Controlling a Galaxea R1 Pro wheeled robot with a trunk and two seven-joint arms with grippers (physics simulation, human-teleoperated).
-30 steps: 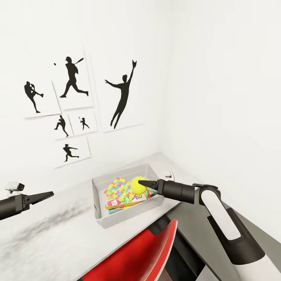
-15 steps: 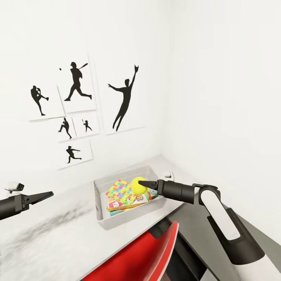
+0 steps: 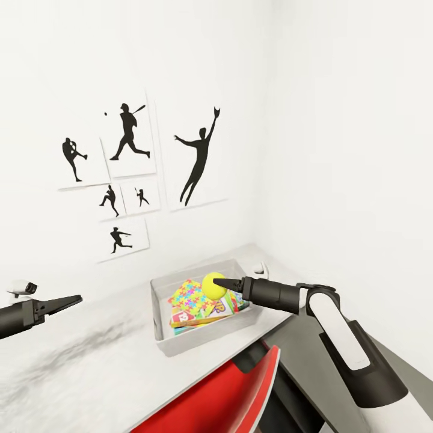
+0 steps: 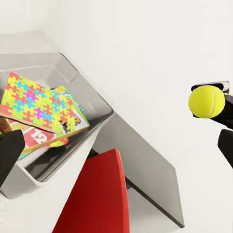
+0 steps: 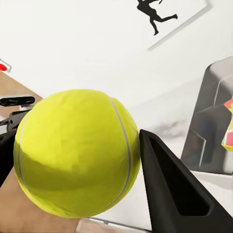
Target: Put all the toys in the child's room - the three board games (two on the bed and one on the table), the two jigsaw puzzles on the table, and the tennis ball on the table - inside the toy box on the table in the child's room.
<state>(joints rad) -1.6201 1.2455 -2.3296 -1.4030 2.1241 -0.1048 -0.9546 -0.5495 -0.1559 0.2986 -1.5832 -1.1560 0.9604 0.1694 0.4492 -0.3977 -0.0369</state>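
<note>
Right gripper [image 3: 220, 281] grips the tennis ball [image 3: 213, 284] in front of the toy box [image 3: 161, 290] — left gripper [image 3: 75, 299] open, empty.

The right claw [image 3: 218, 281] holds the ball [image 3: 212, 284] in front of the toy box [image 3: 180, 346], which sits on the table [image 3: 90, 373]. In the box, a puzzle [image 3: 191, 298] lies atop games [image 3: 198, 319]. A chair [image 3: 222, 394] stands nearer, below.

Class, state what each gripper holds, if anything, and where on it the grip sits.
The right gripper clamps the tennis ball across its sides. The left gripper holds nothing.
</note>
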